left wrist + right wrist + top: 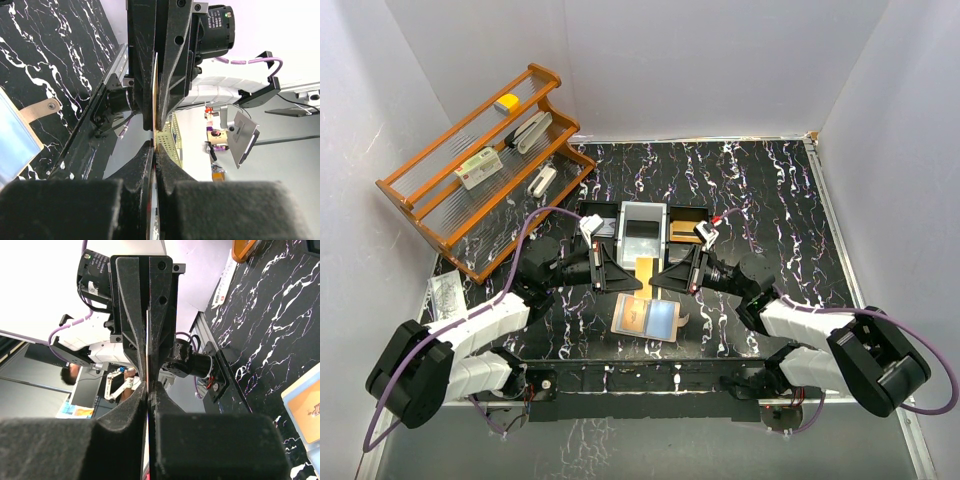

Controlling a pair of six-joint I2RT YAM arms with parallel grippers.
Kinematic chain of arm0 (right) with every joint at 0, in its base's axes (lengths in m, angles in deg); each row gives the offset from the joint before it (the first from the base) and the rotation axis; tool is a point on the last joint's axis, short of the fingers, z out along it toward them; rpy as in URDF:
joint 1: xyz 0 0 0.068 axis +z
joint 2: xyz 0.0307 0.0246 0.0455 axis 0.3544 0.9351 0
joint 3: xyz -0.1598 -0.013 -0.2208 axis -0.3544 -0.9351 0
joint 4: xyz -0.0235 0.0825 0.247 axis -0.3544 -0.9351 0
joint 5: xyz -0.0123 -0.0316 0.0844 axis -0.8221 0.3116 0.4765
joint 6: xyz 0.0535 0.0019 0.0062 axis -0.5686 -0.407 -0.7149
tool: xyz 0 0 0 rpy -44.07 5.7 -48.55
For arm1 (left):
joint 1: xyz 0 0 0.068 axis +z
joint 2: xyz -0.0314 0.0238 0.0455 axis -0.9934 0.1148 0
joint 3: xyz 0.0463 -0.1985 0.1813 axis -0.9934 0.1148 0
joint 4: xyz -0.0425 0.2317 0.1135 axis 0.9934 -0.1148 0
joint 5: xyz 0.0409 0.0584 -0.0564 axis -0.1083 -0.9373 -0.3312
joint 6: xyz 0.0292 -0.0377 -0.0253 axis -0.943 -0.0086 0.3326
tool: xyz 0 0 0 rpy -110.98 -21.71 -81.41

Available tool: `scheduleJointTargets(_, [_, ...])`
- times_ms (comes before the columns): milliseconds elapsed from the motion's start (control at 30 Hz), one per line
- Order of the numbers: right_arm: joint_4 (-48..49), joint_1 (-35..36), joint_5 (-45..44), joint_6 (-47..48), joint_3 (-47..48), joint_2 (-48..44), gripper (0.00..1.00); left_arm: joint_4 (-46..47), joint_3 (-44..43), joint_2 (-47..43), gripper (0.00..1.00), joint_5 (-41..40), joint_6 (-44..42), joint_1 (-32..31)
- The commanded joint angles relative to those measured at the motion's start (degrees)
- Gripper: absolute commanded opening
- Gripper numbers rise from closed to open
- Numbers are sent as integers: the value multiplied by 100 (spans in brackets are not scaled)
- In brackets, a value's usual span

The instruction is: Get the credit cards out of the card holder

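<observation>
Left tool point(632, 282), right tool point(662, 277), pinching orange card point(646, 267)

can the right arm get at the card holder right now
Probably not yet. The right gripper is shut on an orange card that the left gripper also clamps, so it is busy. The card holder lies open close by, with nothing over it, so letting go should free the way.

i see one orange-brown credit card point(645, 268) up off the table, pinched at opposite ends by the left gripper point(631, 275) and right gripper point(663, 275); my wrist views show only its thin edge. just nearer the arm bases the beige card holder point(680, 318) lies open and flat, a second orange-brown card point(635, 315) on its left half, an empty pale-blue sleeve point(662, 320) on its right, snap tab pointing right.
</observation>
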Motion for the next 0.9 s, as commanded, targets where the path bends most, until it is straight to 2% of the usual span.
scheduleJointTargets(0, [448,-37,-71,-22,-91,-131,0,51,-66,-63,0,80,-84,18])
scheduleJointTargets(33, [431,-37,-79,-22,-101,-160,0,-16,-79,-71,0,70,-104,16])
scheduleJointTargets(67, [378,-39,-86,-10,-102,-191,0,-99,-102,-80,5,66,-151,14])
scheduleJointTargets(133, [96,-52,-130,95,-76,-286,0,-458,-167,-125,19,-2,-310,18])
scheduleJointTargets(200, [-379,-67,-197,354,1,-470,0,-1005,-285,-259,51,-240,-569,17])
scheduleJointTargets(233, [-677,-78,-254,510,51,-571,0,-1377,-357,-340,63,-407,-749,18])
scheduleJointTargets(300, [-1362,-88,-432,861,179,-818,0,-2437,-588,-548,95,-966,-1189,18])
scheduleJointTargets(333, [-1771,-89,-573,1054,239,-947,0,-2929,-716,-663,98,-1260,-1411,18])
scheduleJointTargets(467, [-3481,-99,-1336,2060,776,-1519,0,-4499,-1265,-867,99,-2193,-2248,10])
scheduleJointTargets(567, [-4508,-99,-2057,2833,1129,-1838,0,-5097,-1435,-960,99,-2753,-2476,5])
scheduleJointTargets(667, [-5063,-97,-2593,3523,1382,-2059,0,-5274,-1408,-1038,99,-3076,-2423,10])
scheduleJointTargets(867, [-5170,-89,-3056,4602,1542,-2310,0,-5600,-1335,-1338,99,-3665,-2300,7])
